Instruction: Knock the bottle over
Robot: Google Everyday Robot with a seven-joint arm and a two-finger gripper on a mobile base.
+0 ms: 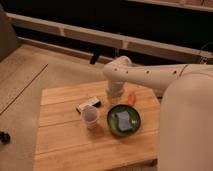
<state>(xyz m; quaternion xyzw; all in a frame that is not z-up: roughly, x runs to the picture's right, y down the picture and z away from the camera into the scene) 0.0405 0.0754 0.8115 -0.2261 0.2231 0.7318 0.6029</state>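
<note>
Bottle: cannot be picked out on its own. The spot at the back-centre of the table (65,145), between the small flat dark-and-white packet (88,105) and the orange object (131,98), is covered by the pale lower end of the arm (150,75), so whether the bottle stands or lies there is hidden. Gripper (114,97) is at that same spot, pointing down from the bent wrist and low over the wood, just left of the orange object and just behind the green bowl (114,129). Whether it is open or closed cannot be told. The bowl sits right of centre with a grey-blue flat item (123,120) lying inside it. The pale tapered cup (90,117) stands upright just beside the bowl's left rim and in front of the packet. The arm reaches in from the right side, where the robot's large white body (187,125) fills the lower right corner. The table is light wood planks on a tan floor (25,75), with a dark wall band behind.
</note>
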